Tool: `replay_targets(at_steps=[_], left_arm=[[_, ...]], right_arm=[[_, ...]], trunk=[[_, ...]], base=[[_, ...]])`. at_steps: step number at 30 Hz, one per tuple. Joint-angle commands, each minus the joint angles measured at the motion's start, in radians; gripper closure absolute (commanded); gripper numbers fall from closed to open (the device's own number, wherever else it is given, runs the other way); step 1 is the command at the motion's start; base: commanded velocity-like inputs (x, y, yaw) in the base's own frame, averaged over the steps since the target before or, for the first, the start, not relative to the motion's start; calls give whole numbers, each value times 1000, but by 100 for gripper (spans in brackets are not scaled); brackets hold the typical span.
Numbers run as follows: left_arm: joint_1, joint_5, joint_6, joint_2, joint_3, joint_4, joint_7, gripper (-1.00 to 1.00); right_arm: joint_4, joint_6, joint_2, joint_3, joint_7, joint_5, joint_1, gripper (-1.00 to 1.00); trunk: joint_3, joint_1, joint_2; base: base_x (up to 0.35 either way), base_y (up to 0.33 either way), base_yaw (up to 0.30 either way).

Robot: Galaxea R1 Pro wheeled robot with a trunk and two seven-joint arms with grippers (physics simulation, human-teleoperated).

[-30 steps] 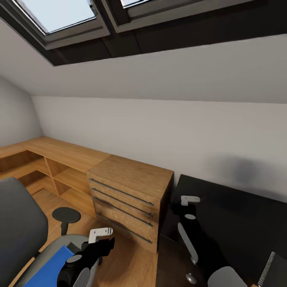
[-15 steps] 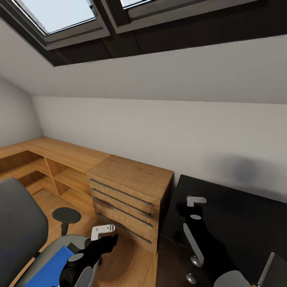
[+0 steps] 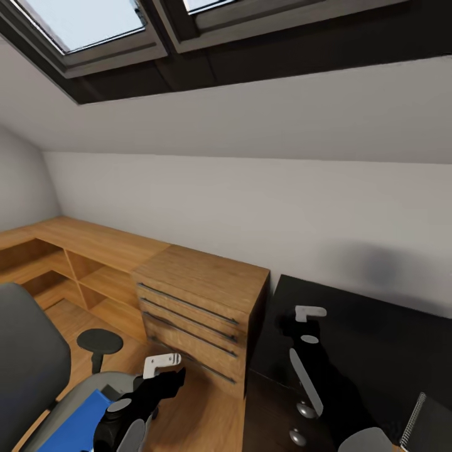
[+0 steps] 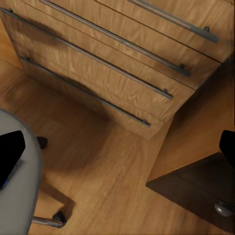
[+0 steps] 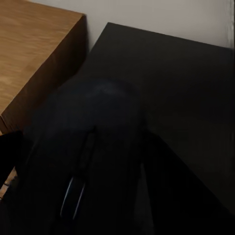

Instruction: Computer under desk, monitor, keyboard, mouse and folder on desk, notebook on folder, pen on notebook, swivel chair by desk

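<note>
The right tool held the mouse over the black table, apparently ready to set it down.

Open wooden floor between the swivel chair and the light wooden drawer chest, wide enough for an arm. Chest standing right against the desk, closing off that side. Broad bare black desktop toward the wall. Sloped ceiling low overhead. Chair's black armrest jutting into the floor gap
</note>
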Motion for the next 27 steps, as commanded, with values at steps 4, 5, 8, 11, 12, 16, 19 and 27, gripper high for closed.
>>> replay_targets(at_steps=[4, 5, 8, 11, 12, 16, 19, 27], left_arm=[[-1, 11, 1, 1, -2, -2, 10, -100], [-1, 11, 1, 1, -2, -2, 10, -100], [-1, 11, 1, 1, -2, -2, 10, -100], [-1, 12, 1, 1, -1, -2, 10, -100], [-1, 12, 1, 1, -1, -2, 10, -100], [-1, 11, 1, 1, -1, -2, 10, -100], [-1, 11, 1, 1, -1, -2, 10, -100], [-1, 12, 1, 1, -1, -2, 10, -100]], right_arm=[[-1, 0, -1, -7, -11, -14, -1, 100], [-1, 0, 0, -15, -10, -14, -1, 100], [-1, 0, 0, -32, -9, -15, -1, 100], [-1, 0, 0, -40, -9, -15, -1, 100], [-1, 0, 0, -40, -9, -15, -1, 100], [-1, 0, 0, -42, -9, -15, -1, 100], [-1, 0, 0, -42, -9, -15, -1, 100], [-2, 0, 0, -43, -10, -15, -1, 100]], trunk=[[0, 0, -1], [0, 0, -1], [0, 0, -1], [0, 0, -1], [0, 0, -1], [0, 0, -1], [0, 0, -1], [0, 0, -1]], base=[[-136, 4, -262], [-279, 43, -281], [-305, 75, -287], [-323, 104, -291], [-327, 111, -292], [-330, 116, -293], [-330, 117, -295], [-296, 100, -174]])
